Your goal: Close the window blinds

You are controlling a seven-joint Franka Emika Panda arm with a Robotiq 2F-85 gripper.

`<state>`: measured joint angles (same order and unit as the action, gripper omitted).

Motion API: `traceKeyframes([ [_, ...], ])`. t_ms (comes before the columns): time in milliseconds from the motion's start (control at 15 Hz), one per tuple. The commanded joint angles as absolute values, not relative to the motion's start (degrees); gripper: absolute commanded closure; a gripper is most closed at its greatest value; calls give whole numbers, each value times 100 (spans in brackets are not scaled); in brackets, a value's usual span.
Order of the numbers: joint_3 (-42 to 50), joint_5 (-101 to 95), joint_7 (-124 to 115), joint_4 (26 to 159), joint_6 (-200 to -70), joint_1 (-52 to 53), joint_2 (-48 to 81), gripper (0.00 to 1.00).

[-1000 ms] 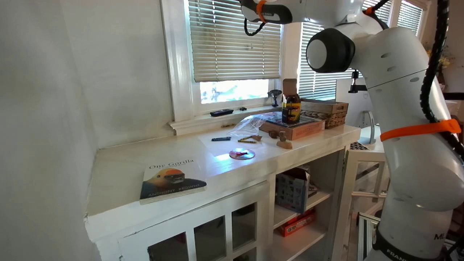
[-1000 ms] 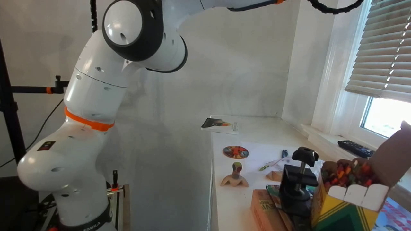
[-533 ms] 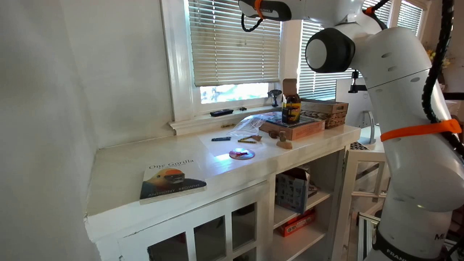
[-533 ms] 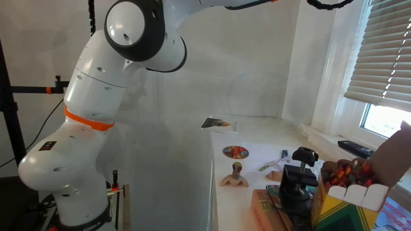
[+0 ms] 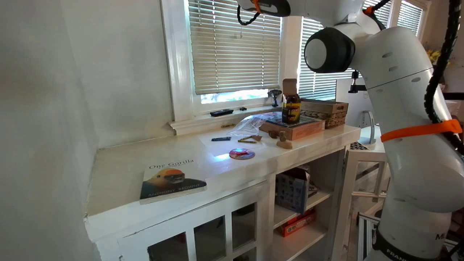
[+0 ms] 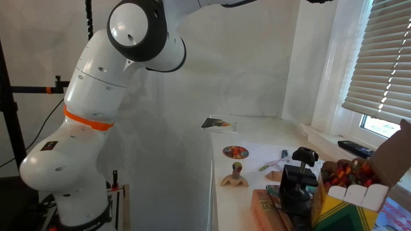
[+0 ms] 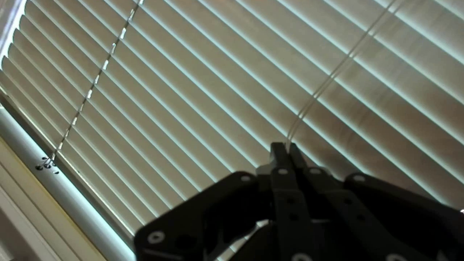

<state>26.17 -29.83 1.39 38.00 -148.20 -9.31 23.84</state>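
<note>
The white slatted window blinds (image 5: 235,58) hang most of the way down the window, with a strip of bright glass (image 5: 233,96) below their bottom rail. They also show at the right of an exterior view (image 6: 382,70). In the wrist view the slats (image 7: 174,94) run diagonally across the picture, tilted, with light between them. A thin, pale doubled cord (image 7: 333,74) comes down in front of the slats. My gripper (image 7: 288,148) is shut on this cord, its fingertips pressed together close before the blinds. Both exterior views leave the gripper out, above their top edges.
A counter (image 5: 123,159) stands below the window, with a book (image 5: 172,181), a disc (image 5: 242,153) and crayons on it. A remote (image 5: 222,112) lies on the sill. A black clamp (image 6: 298,183) and an open crayon box (image 6: 346,215) stand near the window.
The blinds' bottom rail has come down, narrowing the strip of bare glass. My forearm has risen somewhat in both exterior views. The gripper stayed shut.
</note>
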Motion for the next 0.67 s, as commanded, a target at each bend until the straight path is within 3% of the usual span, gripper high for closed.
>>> traceKeyframes([
  [0, 2636, -2945, 10, 3440, -14751, -926, 2561, 100],
  [467, 2549, -2885, 46, 3339, -14691, -855, 2580, 100],
  [533, 2581, -2910, 11, 3360, -14544, -836, 2569, 95],
  [600, 2573, -2924, 103, 3428, -14314, -794, 2513, 72],
])
